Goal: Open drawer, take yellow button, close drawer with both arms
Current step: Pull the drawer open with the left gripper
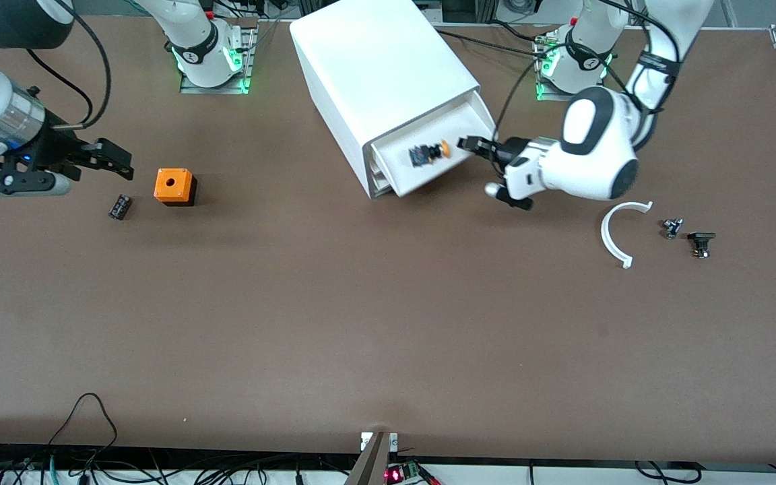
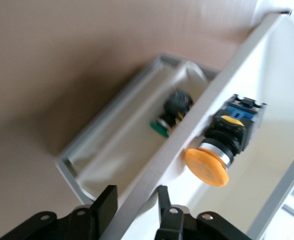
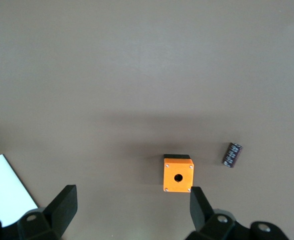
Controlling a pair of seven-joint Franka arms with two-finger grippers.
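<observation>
The white cabinet [image 1: 374, 60] lies at the middle of the table's robot side. Its top drawer [image 1: 422, 176] is pulled out. The button [image 1: 430, 153], with orange cap and black body, lies inside it on its side. My left gripper [image 1: 465, 143] is at the drawer's front wall, at the corner toward the left arm's end. In the left wrist view my left gripper [image 2: 133, 200] has one finger on each side of that wall [image 2: 187, 145], closing on it, with the button [image 2: 219, 150] just inside. My right gripper [image 1: 118, 164] is open and empty over the table beside the orange cube.
A lower drawer [image 2: 112, 150] is also out and holds a green-capped part [image 2: 159, 129]. An orange cube with a hole [image 1: 174, 186] and a small black part [image 1: 120, 206] lie toward the right arm's end. A white arc [image 1: 620, 232] and two small black parts [image 1: 688, 236] lie toward the left arm's end.
</observation>
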